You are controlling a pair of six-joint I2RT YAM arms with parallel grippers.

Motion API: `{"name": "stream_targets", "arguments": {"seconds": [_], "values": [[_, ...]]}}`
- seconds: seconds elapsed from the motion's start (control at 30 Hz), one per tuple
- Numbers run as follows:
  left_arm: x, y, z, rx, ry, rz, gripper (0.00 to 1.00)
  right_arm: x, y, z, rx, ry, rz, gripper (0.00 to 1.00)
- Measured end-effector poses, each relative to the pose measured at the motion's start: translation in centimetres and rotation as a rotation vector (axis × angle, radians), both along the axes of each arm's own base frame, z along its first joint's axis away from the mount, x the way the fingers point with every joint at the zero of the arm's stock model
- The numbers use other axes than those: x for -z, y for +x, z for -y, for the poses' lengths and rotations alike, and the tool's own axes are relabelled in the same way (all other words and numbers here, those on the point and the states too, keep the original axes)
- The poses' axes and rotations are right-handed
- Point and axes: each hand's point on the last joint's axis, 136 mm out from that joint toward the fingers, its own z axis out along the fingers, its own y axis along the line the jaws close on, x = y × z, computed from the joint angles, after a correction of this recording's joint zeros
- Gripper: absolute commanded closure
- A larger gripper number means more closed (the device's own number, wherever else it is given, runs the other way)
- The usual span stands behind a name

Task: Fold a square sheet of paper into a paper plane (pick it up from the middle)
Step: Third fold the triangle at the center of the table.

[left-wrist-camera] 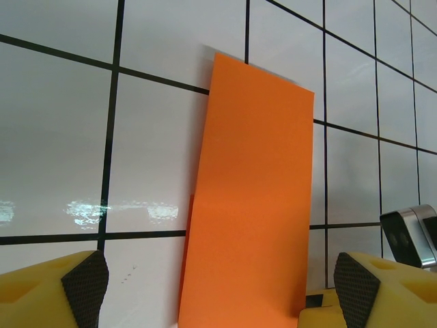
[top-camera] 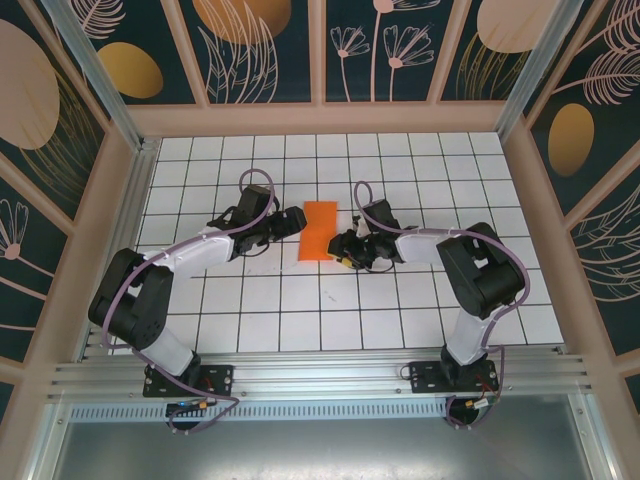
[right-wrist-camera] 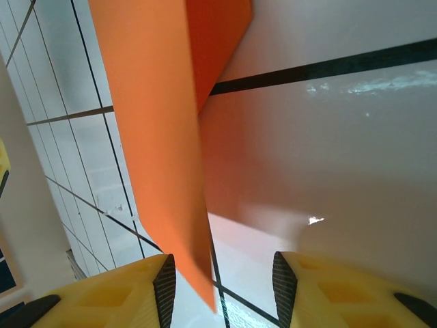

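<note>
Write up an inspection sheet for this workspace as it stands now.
Surface: glossy white table with black grid lines.
Job's things: orange sheet of paper, folded in half, with one layer lifted off the table on the right gripper's side.
Clutter: nothing seen.
Grippers: left gripper wide open, its fingers above the table beside the paper's left long edge; right gripper open, with the raised layer between its fingers.
Cables: purple cables looped clear of the paper.
Surroundings: flower-patterned walls; metal rail at the near edge.
</note>
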Motion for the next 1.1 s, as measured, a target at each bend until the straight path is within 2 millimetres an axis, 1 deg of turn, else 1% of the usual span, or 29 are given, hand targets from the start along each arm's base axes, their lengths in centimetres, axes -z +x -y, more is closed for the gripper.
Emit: {"name": "stream_targets", "arguments": {"seconds": [0.07,0.13,0.3,0.37,0.47,0.53,0.63,0.7,0.83,0.97,1.1], "values": [[0.0,0.0,0.0,0.001,-0.001,-0.001,0.12,-0.1,0.0,-0.1,-0.002,0.001,0.001,0.59],[0.0,0.0,0.0,0.002,-0.002,-0.001,0.12,-0.3,0.0,-0.3,-0.009,0.007,0.005,0.63],[-0.1,-0.1,0.3,0.012,-0.014,-0.001,0.12,-1.0,-0.1,-1.0,-0.038,0.038,0.011,0.86],[-0.3,0.0,0.5,0.017,-0.023,0.006,0.12,-1.0,-0.2,-1.0,-0.044,0.040,0.006,0.93],[-0.5,-0.1,1.1,0.044,-0.057,0.014,0.16,-0.6,-0.7,-0.7,-0.057,0.021,-0.008,0.99],[-0.6,-0.4,1.8,0.072,-0.093,0.018,0.21,-0.3,-1.3,-0.2,-0.068,-0.002,-0.027,1.00],[-0.7,-0.8,3.0,0.119,-0.168,0.017,0.31,-0.2,-2.3,0.7,-0.093,-0.037,-0.048,1.00],[-0.3,-1.2,4.0,0.150,-0.209,0.007,0.40,-0.3,-2.9,1.5,-0.108,-0.060,-0.058,1.00],[0.2,-1.8,6.0,0.209,-0.265,-0.005,0.52,-0.1,-3.8,2.7,-0.131,-0.096,-0.081,1.00],[1.9,-2.5,7.8,0.256,-0.303,-0.050,0.63,0.3,-4.7,3.4,-0.158,-0.126,-0.110,1.00],[3.6,-2.2,8.2,0.248,-0.284,-0.086,0.69,0.0,-4.6,3.5,-0.171,-0.143,-0.103,1.00]]}}
